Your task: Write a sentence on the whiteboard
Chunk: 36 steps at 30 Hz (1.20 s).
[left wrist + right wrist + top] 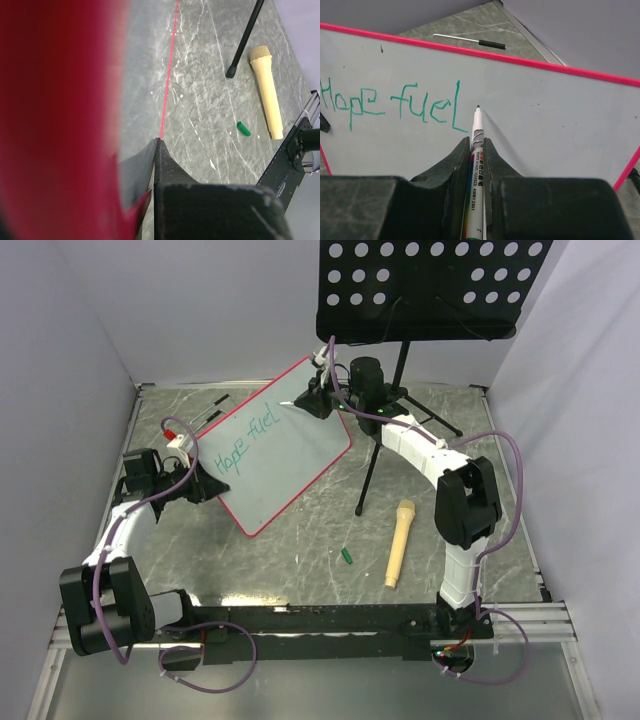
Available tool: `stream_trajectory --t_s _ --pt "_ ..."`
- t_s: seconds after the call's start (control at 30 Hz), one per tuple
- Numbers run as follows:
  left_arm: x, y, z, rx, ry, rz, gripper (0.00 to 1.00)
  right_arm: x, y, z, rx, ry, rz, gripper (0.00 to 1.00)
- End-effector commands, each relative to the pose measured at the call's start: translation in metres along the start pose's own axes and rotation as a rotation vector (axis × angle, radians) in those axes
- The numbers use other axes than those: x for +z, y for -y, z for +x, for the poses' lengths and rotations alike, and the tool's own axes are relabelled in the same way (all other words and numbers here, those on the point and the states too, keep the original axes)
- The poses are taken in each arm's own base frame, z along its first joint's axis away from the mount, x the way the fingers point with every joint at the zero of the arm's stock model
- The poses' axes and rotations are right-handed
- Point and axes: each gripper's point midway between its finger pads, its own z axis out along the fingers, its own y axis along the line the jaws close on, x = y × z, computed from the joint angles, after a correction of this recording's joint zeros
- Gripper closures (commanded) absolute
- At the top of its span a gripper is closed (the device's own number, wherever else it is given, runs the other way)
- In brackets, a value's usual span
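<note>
The whiteboard (290, 455), white with a pink-red frame, is propped up at a tilt at back left. My left gripper (205, 485) is shut on its lower left edge; in the left wrist view one dark finger (167, 165) lies against the board (145, 75), and a red blur fills the left side. The sentence (390, 102) reads "Hope fuel" in teal-green strokes (245, 440). My right gripper (477, 142) is shut on a white marker (476, 160), whose tip sits at the board (545, 120) just right of the last "l". From above, that gripper (318, 400) is at the board's upper right.
A black perforated music stand tray (430, 285) hangs over the back right, its pole and legs (385, 430) beside the right arm. A beige microphone (400, 540) and a green cap (346, 556) lie near the front. A thin black-and-white stick (470, 41) lies behind the board.
</note>
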Motion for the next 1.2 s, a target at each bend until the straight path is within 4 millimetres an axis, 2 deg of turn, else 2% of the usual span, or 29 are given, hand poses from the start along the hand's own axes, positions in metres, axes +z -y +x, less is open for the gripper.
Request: stream_trajectory --t_s 0.0,0.27,1.17 --pt "-0.002 -0.029 0.008 0.036 -0.036 -0.135 0.99 0.005 0.008 -0.017 -0.034 0.042 0.009 1.00" --pt "-0.001 -0.029 0.008 0.033 -0.038 -0.135 0.99 0.010 0.011 -0.011 -0.027 0.028 0.009 1.00" --pt "-0.001 -0.030 0.009 0.032 -0.039 -0.135 0.99 0.008 -0.012 -0.009 -0.026 0.024 -0.065 1.00"
